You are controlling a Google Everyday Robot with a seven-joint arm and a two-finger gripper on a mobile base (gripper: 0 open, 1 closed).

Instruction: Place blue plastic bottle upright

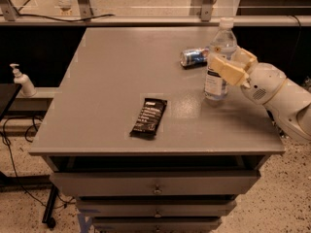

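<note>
Bottle: the blue plastic bottle is vertical, white cap on top, on the right rear part of the grey table.
Base: it seems to meet the table top, with a pale sheen just beside it. From this angle I cannot be sure its full weight rests there.
Gripper: the gripper sits at the bottle's mid-height, reaching in from the right on the white arm.
Jaws: clenched on the bottle, with 1 tan finger across the front of the label and the other on the far right side.
Neighbours: a blue-silver can lies on its side just behind and to the left of the bottle, apart from it. A dark snack bar lies flat nearer the front edge, well apart. A small white pump bottle stands off the table to the left.
Done: the bottle is upright and at table level, so the orienting looks finished.
Left: 2 steps, in my judgement. The grip must be let go, then the arm drawn away to the right.
Risk: a tall, light bottle on a narrow base could tip if a finger drags on it in leaving.
Progress: close to the end, but not complete while the bottle is gripped.
</note>
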